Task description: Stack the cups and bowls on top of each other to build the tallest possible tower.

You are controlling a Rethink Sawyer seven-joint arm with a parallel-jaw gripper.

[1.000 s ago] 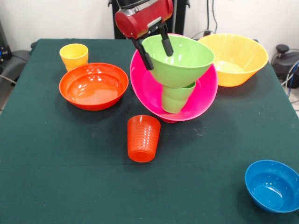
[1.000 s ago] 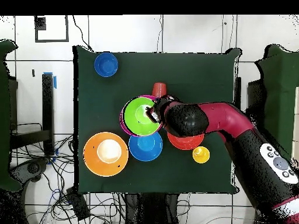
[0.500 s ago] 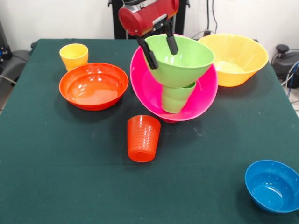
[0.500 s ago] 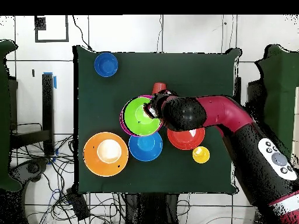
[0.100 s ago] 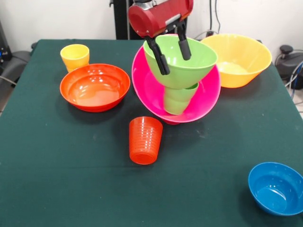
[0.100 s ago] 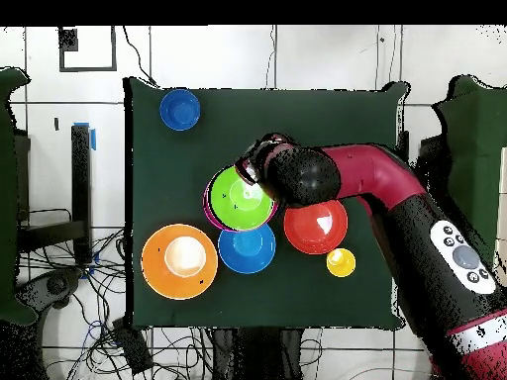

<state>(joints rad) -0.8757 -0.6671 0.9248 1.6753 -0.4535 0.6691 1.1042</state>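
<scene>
The tower (image 5: pixel 177 82) is standing three pieces high while the gripper (image 5: pixel 170 47), fingers spread wide, is holding nothing, leaving six pieces unstacked.

The red and black arm (image 6: pixel 396 198) is seen reaching across from the right of the overhead view, bent at the elbow. In the front view it is brought down from the top edge, and the red wrist housing (image 5: pixel 160 16) is tilted. The gripper (image 5: pixel 171 56) is held with its two black fingers (image 5: pixel 157 56) spread apart and slanted down toward the right.
</scene>
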